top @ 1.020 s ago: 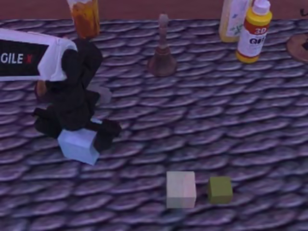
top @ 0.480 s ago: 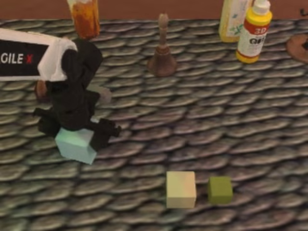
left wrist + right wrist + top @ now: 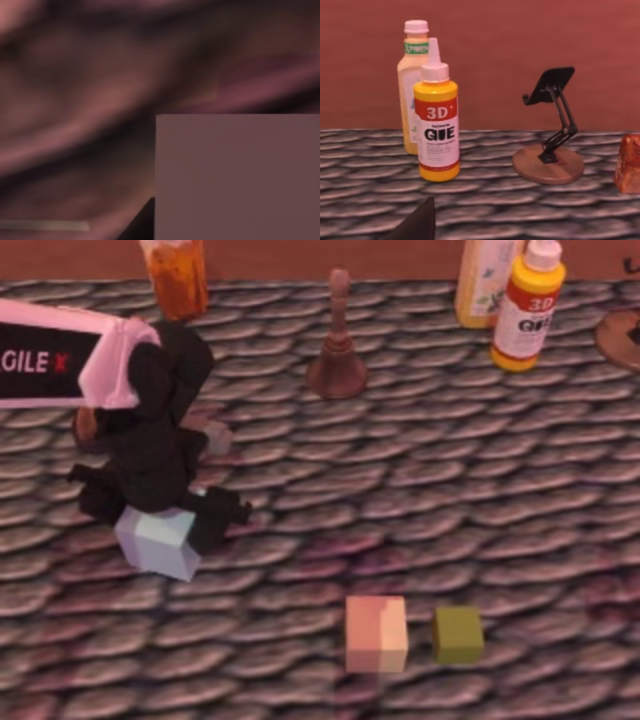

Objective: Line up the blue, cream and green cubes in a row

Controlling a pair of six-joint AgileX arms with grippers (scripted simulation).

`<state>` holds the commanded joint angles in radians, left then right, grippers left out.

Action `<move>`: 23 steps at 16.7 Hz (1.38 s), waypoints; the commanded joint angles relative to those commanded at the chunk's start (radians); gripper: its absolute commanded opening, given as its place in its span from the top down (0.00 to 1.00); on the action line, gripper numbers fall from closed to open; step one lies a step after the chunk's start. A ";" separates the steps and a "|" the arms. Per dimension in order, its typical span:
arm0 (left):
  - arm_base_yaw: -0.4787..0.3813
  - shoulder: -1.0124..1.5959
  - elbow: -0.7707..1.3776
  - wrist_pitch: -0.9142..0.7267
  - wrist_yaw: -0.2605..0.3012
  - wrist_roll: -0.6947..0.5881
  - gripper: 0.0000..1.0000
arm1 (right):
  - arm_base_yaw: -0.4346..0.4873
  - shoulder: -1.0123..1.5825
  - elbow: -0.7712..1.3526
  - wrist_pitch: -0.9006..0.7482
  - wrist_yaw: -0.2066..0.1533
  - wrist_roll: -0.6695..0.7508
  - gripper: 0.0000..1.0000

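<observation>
Left gripper [image 3: 165,525] clamps the blue cube [image 3: 158,543] at table left, well apart from the cream cube [image 3: 376,634] and green cube [image 3: 458,634].

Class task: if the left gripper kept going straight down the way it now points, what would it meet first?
Most likely the blue cube: the left gripper points down directly over it, fingers flanking it. Below that lies only the table. Whether contact exists already cannot be told.
</observation>
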<state>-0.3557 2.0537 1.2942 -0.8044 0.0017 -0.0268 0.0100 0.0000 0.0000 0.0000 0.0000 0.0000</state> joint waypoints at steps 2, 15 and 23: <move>0.001 -0.005 0.014 -0.017 -0.001 0.000 1.00 | 0.000 0.000 0.000 0.000 0.000 0.000 0.00; 0.003 -0.103 0.144 -0.250 -0.001 -0.017 1.00 | 0.000 0.000 0.000 0.000 0.000 0.000 0.00; -0.214 -0.226 0.029 -0.272 -0.002 -0.455 1.00 | 0.000 0.000 0.000 0.000 0.000 0.000 0.00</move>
<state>-0.5695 1.8280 1.3234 -1.0762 0.0000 -0.4822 0.0100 0.0000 0.0000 0.0000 0.0000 0.0000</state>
